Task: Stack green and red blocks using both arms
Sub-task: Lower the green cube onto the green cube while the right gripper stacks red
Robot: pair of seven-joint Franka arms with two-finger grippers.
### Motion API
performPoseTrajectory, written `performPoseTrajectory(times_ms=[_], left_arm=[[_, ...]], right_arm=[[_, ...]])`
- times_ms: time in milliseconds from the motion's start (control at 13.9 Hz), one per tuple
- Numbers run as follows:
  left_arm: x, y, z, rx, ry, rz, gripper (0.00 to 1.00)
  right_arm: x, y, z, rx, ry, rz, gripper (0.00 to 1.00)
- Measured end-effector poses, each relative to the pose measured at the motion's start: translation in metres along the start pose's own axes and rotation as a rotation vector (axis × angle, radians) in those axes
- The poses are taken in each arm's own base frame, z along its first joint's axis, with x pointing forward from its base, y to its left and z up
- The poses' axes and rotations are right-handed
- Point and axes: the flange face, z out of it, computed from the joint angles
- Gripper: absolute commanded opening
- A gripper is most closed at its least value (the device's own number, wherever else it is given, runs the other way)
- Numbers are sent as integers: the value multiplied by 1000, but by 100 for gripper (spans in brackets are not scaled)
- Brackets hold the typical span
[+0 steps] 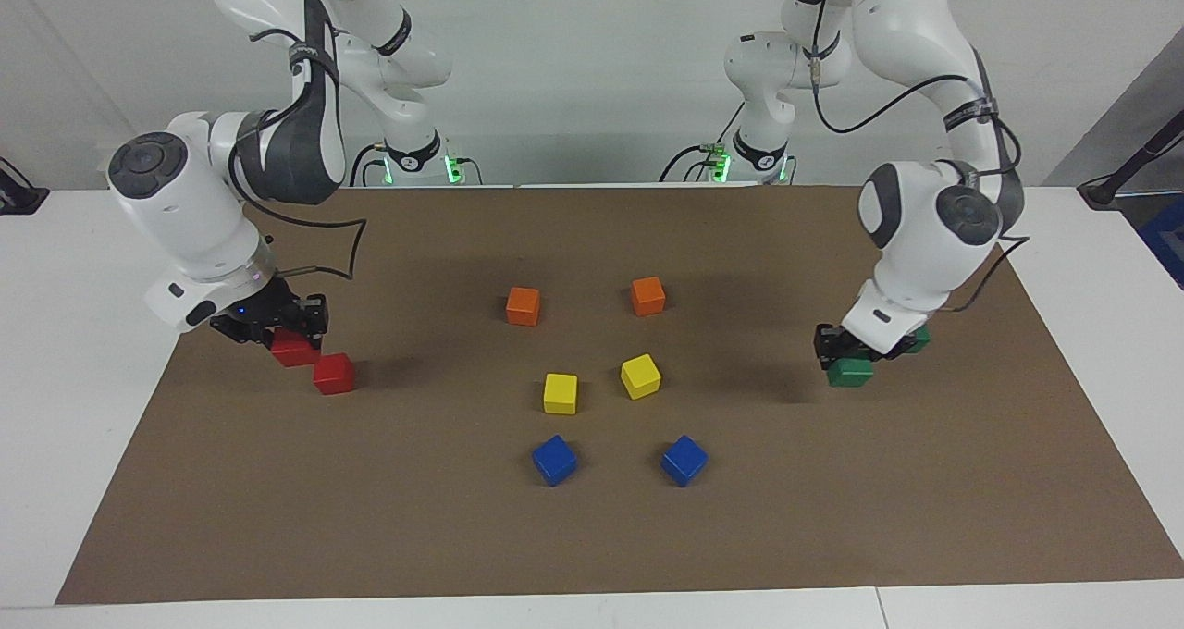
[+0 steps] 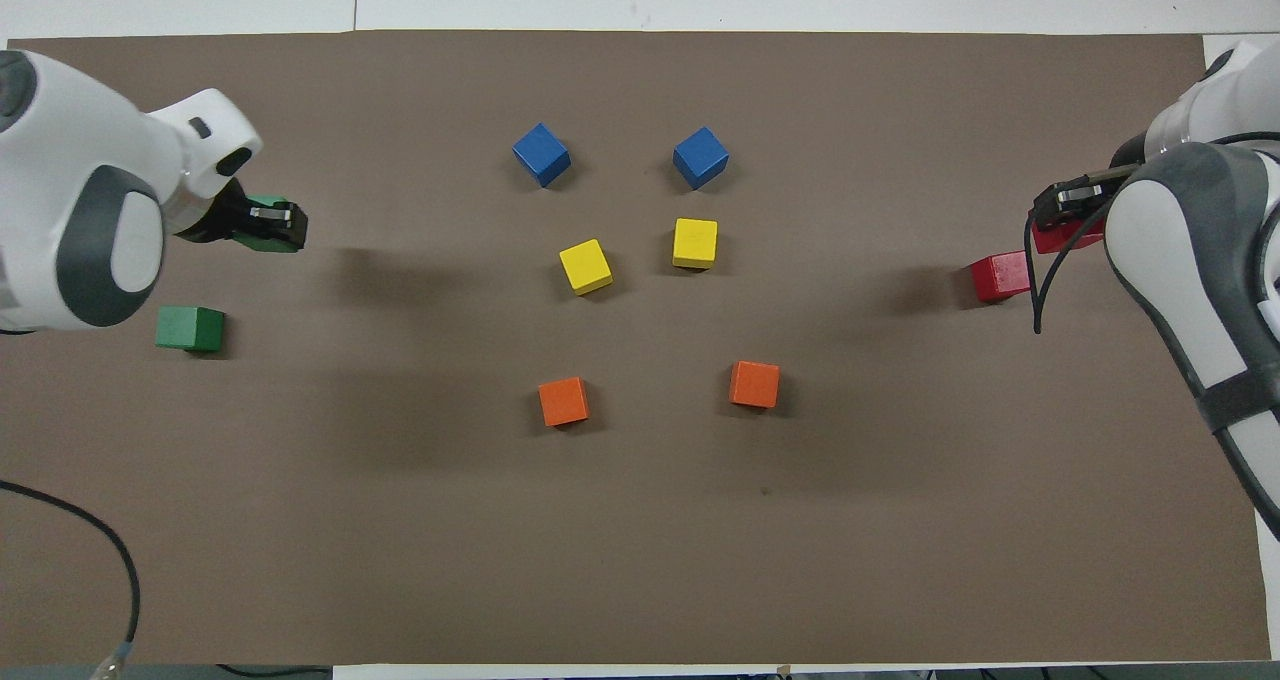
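Note:
My left gripper is shut on a dark green block low over the mat at the left arm's end; I cannot tell whether the block touches the mat. In the overhead view the gripper covers most of this block. The second green block lies on the mat nearer to the robots. My right gripper is shut on a red block well above the mat at the right arm's end. The second red block lies below it on the mat.
In the middle of the brown mat lie two orange cubes nearest the robots, two yellow cubes farther out, and two blue cubes farthest.

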Motion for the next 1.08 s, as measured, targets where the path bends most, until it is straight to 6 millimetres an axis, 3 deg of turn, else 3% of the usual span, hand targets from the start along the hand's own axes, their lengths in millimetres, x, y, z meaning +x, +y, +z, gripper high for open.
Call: performPoseTrajectory(times_ms=[216, 360, 648, 1080], left_arm=[[-39, -80, 8, -11, -32, 72, 0], [-55, -102, 16, -25, -35, 73, 0], [-77, -111, 32, -10, 30, 40, 0], [-95, -112, 46, 1, 59, 24, 0]], right_arm=[[-6, 0, 21, 0, 2, 21, 0], [-9, -1, 31, -2, 19, 37, 0], [-25, -4, 50, -3, 34, 53, 0], [-34, -6, 57, -4, 43, 51, 0]])
